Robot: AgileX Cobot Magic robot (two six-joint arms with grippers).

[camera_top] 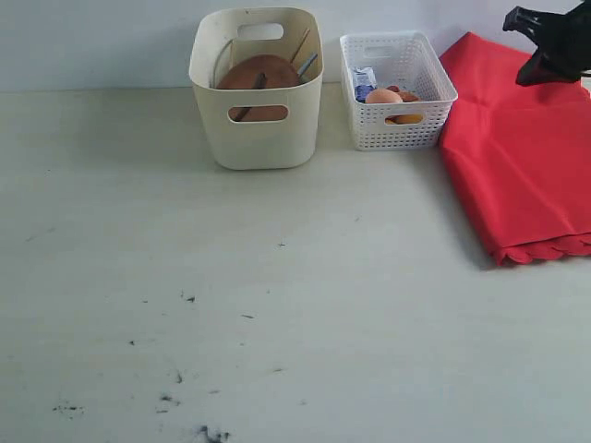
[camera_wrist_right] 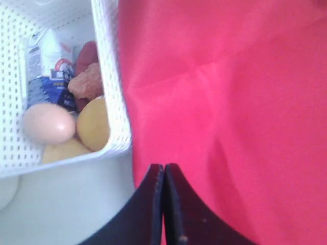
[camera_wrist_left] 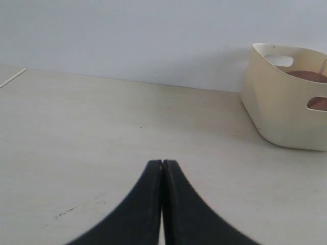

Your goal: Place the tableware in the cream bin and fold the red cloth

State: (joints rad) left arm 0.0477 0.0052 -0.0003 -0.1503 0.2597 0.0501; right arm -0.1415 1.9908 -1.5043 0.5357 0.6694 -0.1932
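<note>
Black left tool (camera_wrist_left: 162, 164), right tool (camera_wrist_right: 164, 167), curved, possibly plastic

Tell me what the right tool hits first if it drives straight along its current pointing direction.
Most likely the red cloth: the shut right tool aims at fabric just beside the white basket wall, not into the basket. The gap to the cloth is unclear.

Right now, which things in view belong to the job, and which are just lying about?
Job: cream bin; plate and chopsticks inside it; red cloth.
Lying about: white basket; egg and carton inside it.
</note>
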